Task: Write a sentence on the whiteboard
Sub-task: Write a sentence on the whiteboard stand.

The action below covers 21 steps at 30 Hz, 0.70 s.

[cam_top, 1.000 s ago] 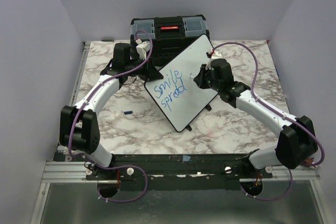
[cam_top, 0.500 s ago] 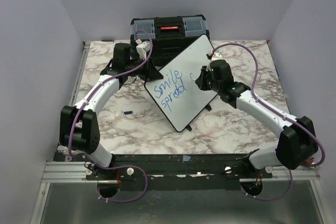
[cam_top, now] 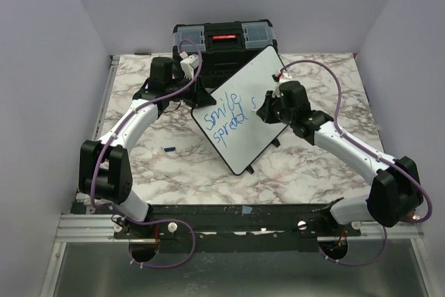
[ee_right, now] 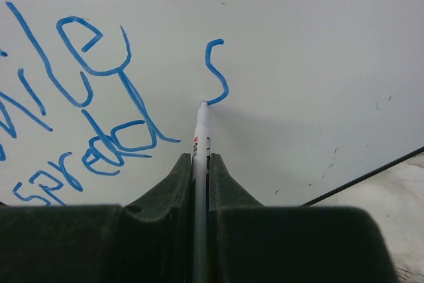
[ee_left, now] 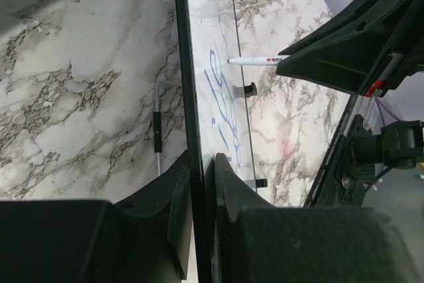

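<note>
Left jaws [ee_left: 200, 171] are pinched on the black rim of the whiteboard [cam_top: 245, 81], at its left edge, so that wrist camera sees the board nearly edge-on. From the top camera the board sits mid-bench just in front of the black toolbox [cam_top: 222, 38]. Its long axis runs diagonally, near-left to far-right, with the far corner up by the toolbox's right end. Two small black feet show along its near-right side; can't tell if they touch the bench [cam_top: 174, 168]. The sentence [cam_top: 227, 119] is in blue on the left half of the board: "Smile" over "spread", both lines running along the long axis and climbing toward the far right. A lone "s" sits further right on the lower line. Right jaws [ee_right: 200, 162] are clamped on a white marker [ee_right: 201, 130]. The barrel runs straight out between the fingers, tip pointing away from my wrist and touching the board at the bottom end of that "s". A small dark blue piece [cam_top: 168, 148] lies on the bench left of the board, apart from it.
</note>
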Tool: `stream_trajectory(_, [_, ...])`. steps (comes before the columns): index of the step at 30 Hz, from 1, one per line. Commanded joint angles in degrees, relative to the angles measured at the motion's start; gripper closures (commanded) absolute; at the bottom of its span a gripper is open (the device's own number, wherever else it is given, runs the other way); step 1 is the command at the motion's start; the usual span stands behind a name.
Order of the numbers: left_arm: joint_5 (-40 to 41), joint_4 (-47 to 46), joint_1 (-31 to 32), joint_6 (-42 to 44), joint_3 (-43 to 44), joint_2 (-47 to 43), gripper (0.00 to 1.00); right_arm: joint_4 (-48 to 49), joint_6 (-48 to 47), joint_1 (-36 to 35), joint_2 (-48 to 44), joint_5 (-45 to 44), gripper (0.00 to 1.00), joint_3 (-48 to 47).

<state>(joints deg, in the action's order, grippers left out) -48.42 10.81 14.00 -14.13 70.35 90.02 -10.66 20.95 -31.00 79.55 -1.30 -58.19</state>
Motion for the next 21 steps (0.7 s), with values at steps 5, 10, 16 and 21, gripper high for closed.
stream_trajectory(5, [0.4,-5.4,0.4,4.9,0.4,-1.9,1.00,-0.2,3.4,-0.4,0.0,2.4,0.99,-1.5])
stream_trajectory(10, [0.5,-5.4,0.4,5.0,0.4,-2.0,1.00,1.9,5.1,-0.4,-2.3,-2.9,0.99,-2.5])
stream_trajectory(16, [0.5,-5.4,0.4,4.9,0.3,-2.0,1.00,3.2,5.5,-0.4,-3.9,-9.9,0.99,-1.1])
stream_trajectory(21, [0.5,-5.5,0.4,4.9,0.2,-2.1,1.00,3.2,5.5,-0.3,-2.7,-12.0,0.99,-1.1])
